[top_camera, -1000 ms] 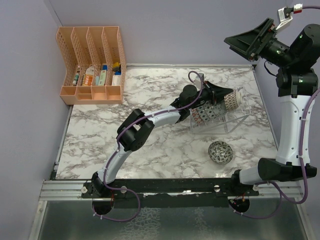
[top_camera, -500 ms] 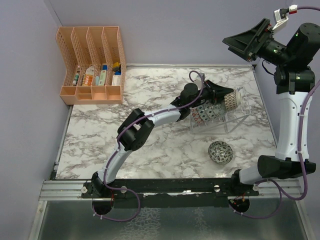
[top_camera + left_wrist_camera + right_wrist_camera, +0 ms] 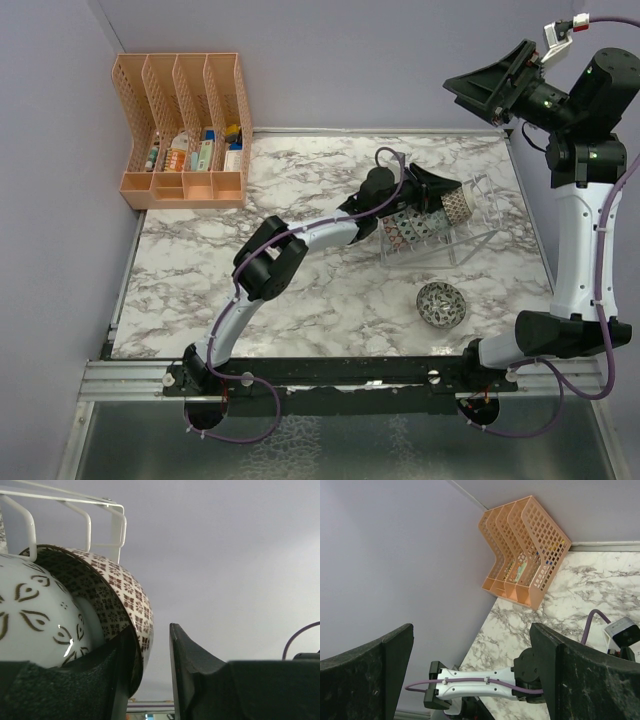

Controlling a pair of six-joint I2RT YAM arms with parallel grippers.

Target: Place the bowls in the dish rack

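1. Left gripper [image 3: 150,630]: jaws narrowly parted and straddling the rim of the brown-patterned bowl [image 3: 117,587]. One finger is inside, the other just outside with a gap showing, so nothing is clamped.
2. This bowl stands on edge in the dish rack [image 3: 478,212], directly ahead of the fingers.
3. Grey-green bowl [image 3: 441,304]: on the marble table [image 3: 300,290], in front of the rack and nearer the right arm's base.
4. Right gripper [image 3: 495,85]: wide open, empty, raised well apart.

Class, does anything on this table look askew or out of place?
The dish rack looks tipped, not sitting flat, where the left gripper straddles the rim of a brown bowl. One grey bowl sits apart on the table.
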